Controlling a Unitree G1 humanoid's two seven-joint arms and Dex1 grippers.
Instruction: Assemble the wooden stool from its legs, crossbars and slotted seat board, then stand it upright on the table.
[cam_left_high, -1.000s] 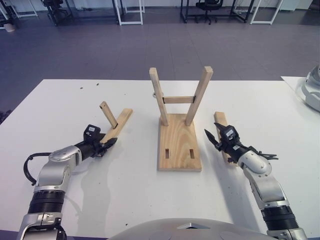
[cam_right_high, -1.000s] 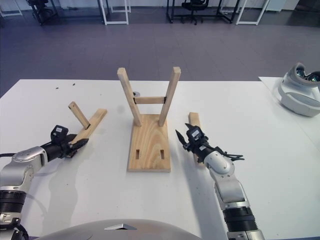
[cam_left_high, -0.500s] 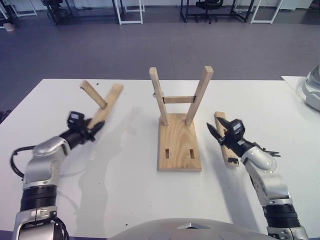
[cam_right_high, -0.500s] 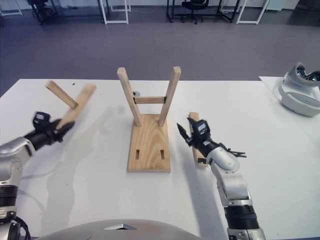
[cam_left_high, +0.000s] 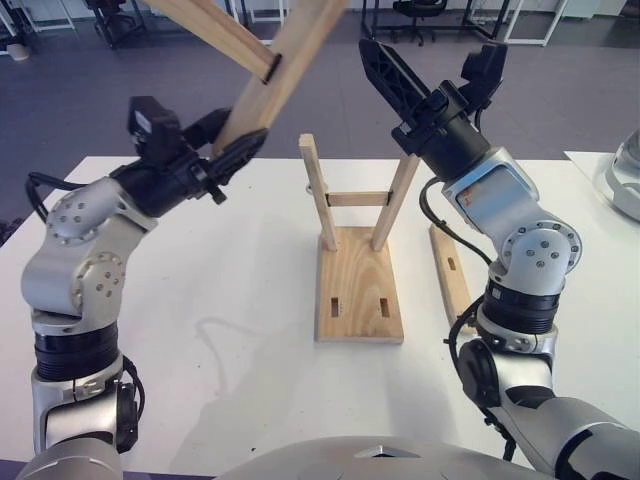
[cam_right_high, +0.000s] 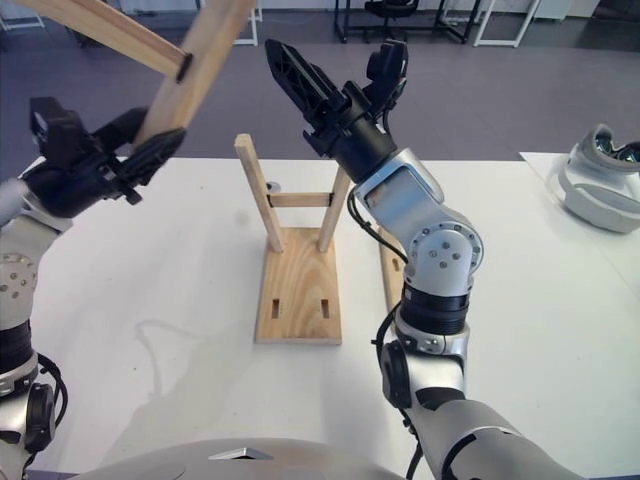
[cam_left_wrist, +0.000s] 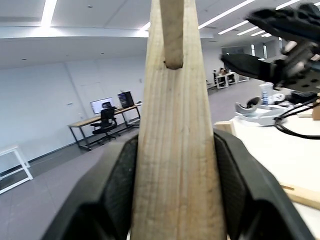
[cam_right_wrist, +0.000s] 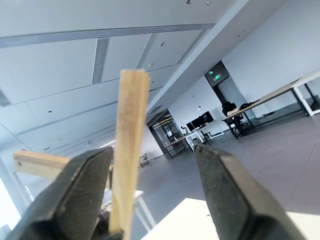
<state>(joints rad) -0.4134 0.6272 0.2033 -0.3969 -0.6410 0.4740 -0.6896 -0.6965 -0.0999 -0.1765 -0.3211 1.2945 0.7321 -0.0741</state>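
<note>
High above the table (cam_left_high: 200, 300), the left claw (cam_left_high: 238, 135) clamps the low end of a leg (cam_left_high: 285, 60) with its crossbar (cam_left_high: 215, 30). The leg's long axis slants up toward the right claw (cam_left_high: 431, 48), which hangs partly open just beside it. Below, the seat board (cam_left_high: 358, 285) lies upturned.

Nothing legible came up anywhere. A green lit sign (cam_right_wrist: 216, 76) hung high on the far wall of the hall, and its characters were too small to read. A small red mark (cam_left_high: 462, 198) sat on the grey shell of the right arm (cam_left_high: 505, 190), just a smudge. A pale label (cam_left_high: 148, 112) showed on the black block behind the left gripper (cam_left_high: 243, 130), which was clamped on the leg piece (cam_left_high: 290, 55). No letters could be made out there either.
</note>
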